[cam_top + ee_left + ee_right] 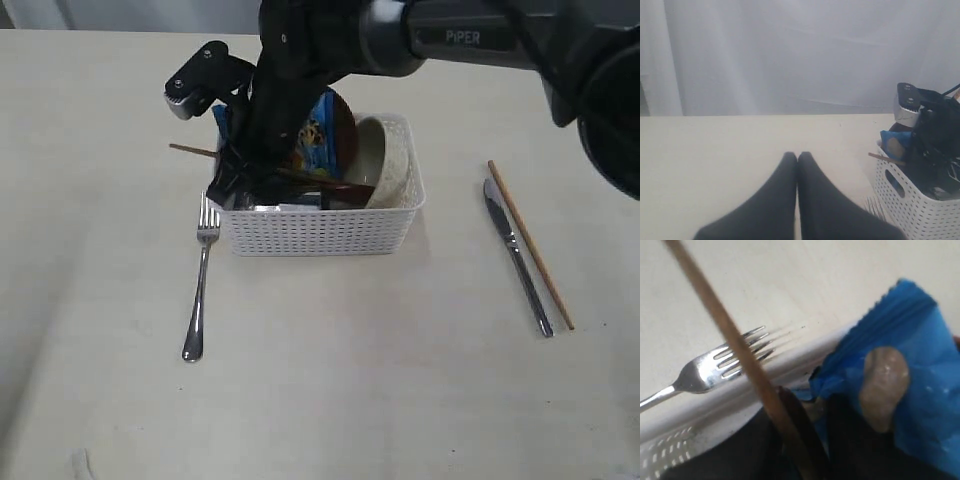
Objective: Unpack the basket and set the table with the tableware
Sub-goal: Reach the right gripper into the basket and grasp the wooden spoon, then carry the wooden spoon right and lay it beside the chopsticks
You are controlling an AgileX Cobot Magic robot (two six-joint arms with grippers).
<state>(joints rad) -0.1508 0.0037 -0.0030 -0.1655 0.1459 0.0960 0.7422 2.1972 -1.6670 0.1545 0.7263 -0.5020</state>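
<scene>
The right gripper (238,182) is hanging inside the basket (320,232) at its 9 o'clock end, right by a chopstick (188,150). I cannot tell if it is pinching the stick. The left gripper (798,167) is sitting pressed closed, empty. The stick could be catching the blue bag (318,130) or the rim, tugging the basket onto the fork (200,285) at 7 o'clock. The table (380,400) is lying wide open at 6 o'clock.
</scene>
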